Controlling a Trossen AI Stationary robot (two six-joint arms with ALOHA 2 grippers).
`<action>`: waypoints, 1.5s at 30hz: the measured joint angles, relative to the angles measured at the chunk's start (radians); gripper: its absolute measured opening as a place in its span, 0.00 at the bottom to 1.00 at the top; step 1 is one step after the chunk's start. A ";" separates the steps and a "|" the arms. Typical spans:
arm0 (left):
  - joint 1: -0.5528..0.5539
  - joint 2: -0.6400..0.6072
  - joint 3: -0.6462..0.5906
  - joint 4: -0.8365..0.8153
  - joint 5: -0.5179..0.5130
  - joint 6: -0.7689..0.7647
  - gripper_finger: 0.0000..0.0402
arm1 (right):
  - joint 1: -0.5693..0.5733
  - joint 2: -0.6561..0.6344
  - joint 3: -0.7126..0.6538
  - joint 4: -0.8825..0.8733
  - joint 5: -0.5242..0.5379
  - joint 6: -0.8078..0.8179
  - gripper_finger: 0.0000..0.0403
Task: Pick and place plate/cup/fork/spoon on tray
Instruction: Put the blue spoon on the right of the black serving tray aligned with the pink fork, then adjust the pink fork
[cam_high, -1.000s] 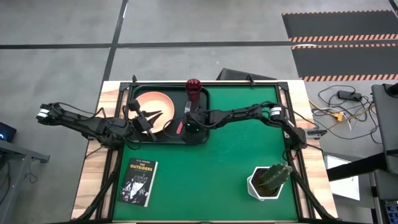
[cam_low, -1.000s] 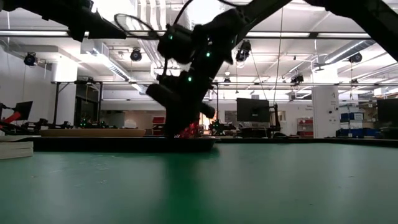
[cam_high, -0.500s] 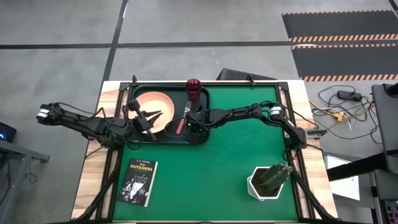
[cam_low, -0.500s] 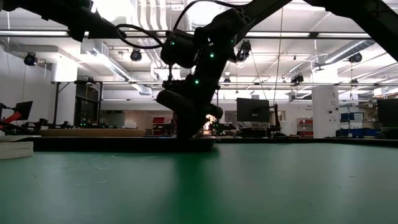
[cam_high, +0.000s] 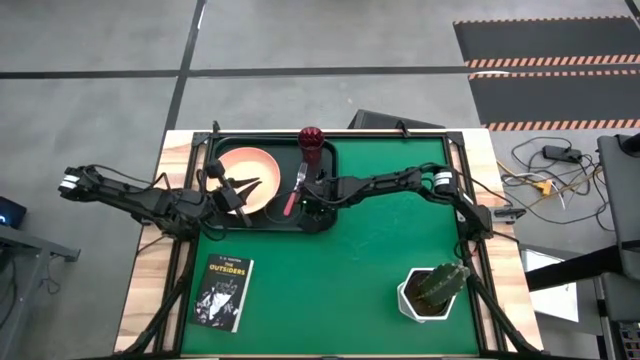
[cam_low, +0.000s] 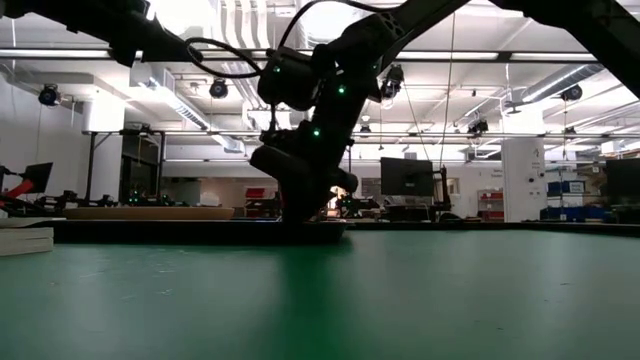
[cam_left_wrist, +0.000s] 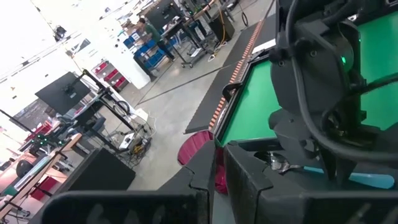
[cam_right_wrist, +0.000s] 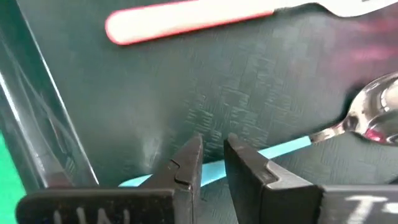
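Note:
The dark tray (cam_high: 225, 215) lies at the mat's far left. On it are the peach plate (cam_high: 245, 165), the maroon cup (cam_high: 311, 140), the pink-handled fork (cam_high: 293, 192) and the teal-handled spoon (cam_right_wrist: 286, 149). The spoon lies flat, its metal bowl (cam_right_wrist: 379, 106) toward the cup. My right gripper (cam_right_wrist: 211, 146) hangs low over the spoon's handle, its fingers a narrow gap apart. In the high view my right gripper (cam_high: 312, 195) hides the spoon. My left gripper (cam_high: 243, 187) waits shut over the plate's near rim. My right gripper points down at the tray over the middle of the spoon's teal handle (cam_right_wrist: 211, 171). The handle runs crosswise under both fingertips and shows in the gap between them. It is not pinched across its width. I cannot tell whether the fingers touch it.
A book (cam_high: 223, 292) lies at the mat's near left. A white pot with a cactus (cam_high: 433, 290) stands at the near right. The green mat (cam_high: 380, 260) is bare between them. The tray's raised rim (cam_right_wrist: 37, 143) runs close beside my right gripper.
My right gripper has come down toward the tray and a little toward the mat's right side, tipping to point more steeply down. It is still moving slowly.

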 joint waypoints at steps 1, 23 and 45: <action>0.000 0.000 0.000 0.001 0.000 0.000 0.04 | 0.000 0.001 0.000 -0.005 0.000 0.004 0.14; 0.000 0.004 0.000 -0.001 0.000 0.000 0.04 | 0.000 0.000 0.049 0.093 0.027 0.007 0.14; 0.000 0.003 0.000 -0.001 0.000 0.000 0.04 | -0.016 0.123 0.050 0.408 0.185 -0.027 0.14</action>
